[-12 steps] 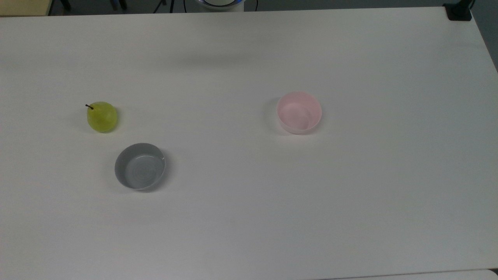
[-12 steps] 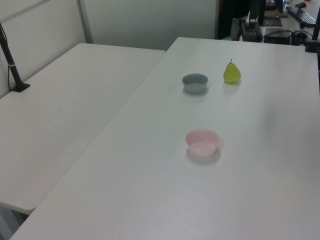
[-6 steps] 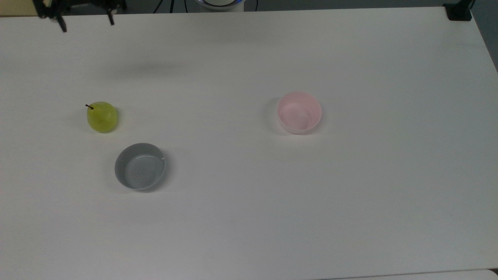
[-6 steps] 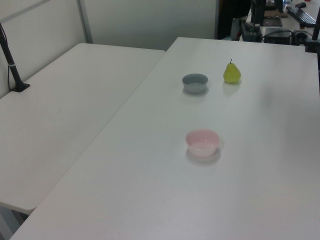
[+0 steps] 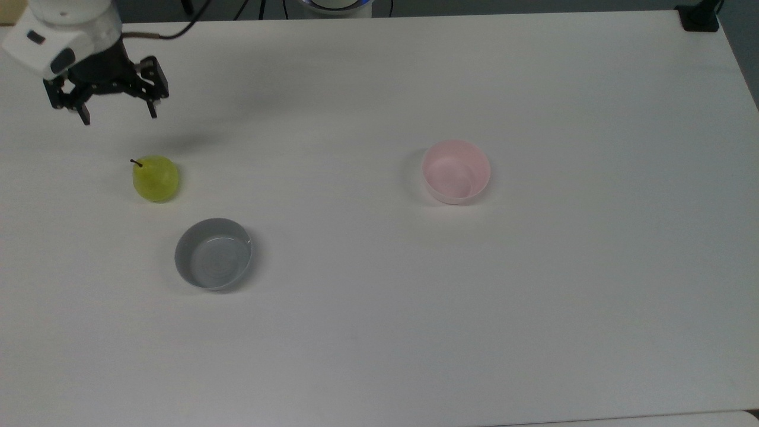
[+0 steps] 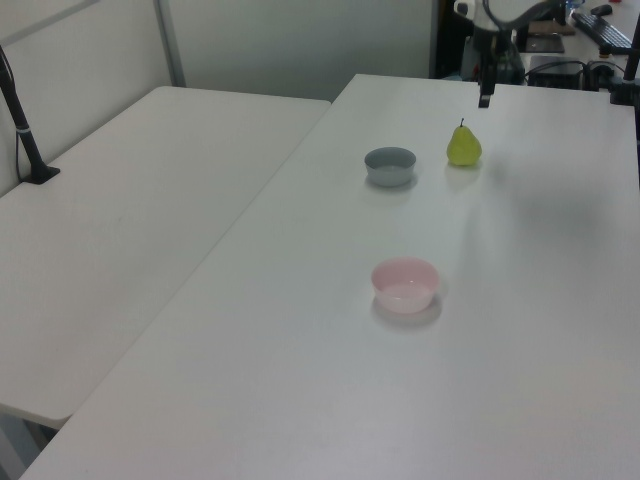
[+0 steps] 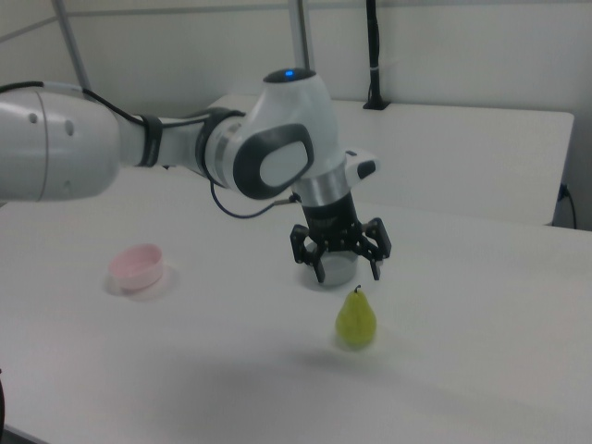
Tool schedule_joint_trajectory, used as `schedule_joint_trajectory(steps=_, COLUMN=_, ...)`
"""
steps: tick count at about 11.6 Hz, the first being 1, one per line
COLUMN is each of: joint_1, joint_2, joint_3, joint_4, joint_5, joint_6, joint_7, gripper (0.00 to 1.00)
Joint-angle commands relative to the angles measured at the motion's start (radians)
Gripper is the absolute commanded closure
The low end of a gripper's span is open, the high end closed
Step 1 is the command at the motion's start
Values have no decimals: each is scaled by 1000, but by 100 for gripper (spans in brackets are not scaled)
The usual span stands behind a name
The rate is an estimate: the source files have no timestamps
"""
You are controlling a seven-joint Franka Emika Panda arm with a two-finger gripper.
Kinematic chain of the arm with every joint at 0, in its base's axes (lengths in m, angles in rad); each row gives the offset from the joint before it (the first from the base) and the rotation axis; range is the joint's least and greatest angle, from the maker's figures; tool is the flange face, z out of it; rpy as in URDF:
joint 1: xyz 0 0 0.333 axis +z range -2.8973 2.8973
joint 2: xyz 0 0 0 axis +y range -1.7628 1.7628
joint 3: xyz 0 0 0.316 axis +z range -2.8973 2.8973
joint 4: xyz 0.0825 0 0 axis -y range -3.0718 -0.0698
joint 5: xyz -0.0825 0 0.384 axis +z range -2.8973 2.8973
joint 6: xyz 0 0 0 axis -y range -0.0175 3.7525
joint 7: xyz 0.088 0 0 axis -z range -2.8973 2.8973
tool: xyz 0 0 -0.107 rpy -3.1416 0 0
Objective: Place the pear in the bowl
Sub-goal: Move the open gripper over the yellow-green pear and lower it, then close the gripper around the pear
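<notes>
Step in hand, as judged: approach to the pear [image 5: 155,178], not yet gripped. Gripper [image 5: 118,114] above and short of it, fingers [image 5: 153,109] spread wide, nothing between them. Pear upright on the worktop [image 5: 379,308], stem up, at the top view's left, just beyond the grey bowl [image 5: 213,254].

Recommended: centre over the widest part, descend with fingers either side of the belly, below the narrowing neck; close gently, since rounded smooth skin likely to slip. Avoid knocking the stem or toppling the fruit.

Containers: pink bowl [image 5: 456,171], well apart toward the top view's right, empty. Grey bowl empty too.
</notes>
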Motion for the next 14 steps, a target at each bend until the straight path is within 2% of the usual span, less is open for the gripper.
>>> schedule_joint_trajectory(steps=1, joint_1=7, joint_2=46, joint_3=-9, joint_4=-41, joint_5=22, joint_6=105, joint_7=3, gripper=0)
schedule_joint_trajectory(steps=5, joint_1=7, joint_2=128, joint_3=-9, joint_4=-40, joint_5=22, joint_6=204, joint_7=51, gripper=0)
schedule_joint_trajectory(steps=12, joint_1=10, joint_2=172, joint_3=0, joint_4=-43, joint_5=72, joint_6=208, joint_7=59, gripper=0)
schedule_joint_trajectory(steps=13, joint_1=13, joint_2=174, joint_3=0, joint_4=-43, joint_5=72, joint_6=207, joint_7=60, gripper=2)
schedule_joint_trajectory(steps=14, joint_1=13, joint_2=178, joint_3=1, joint_4=-43, joint_5=75, joint_6=207, joint_7=60, gripper=17)
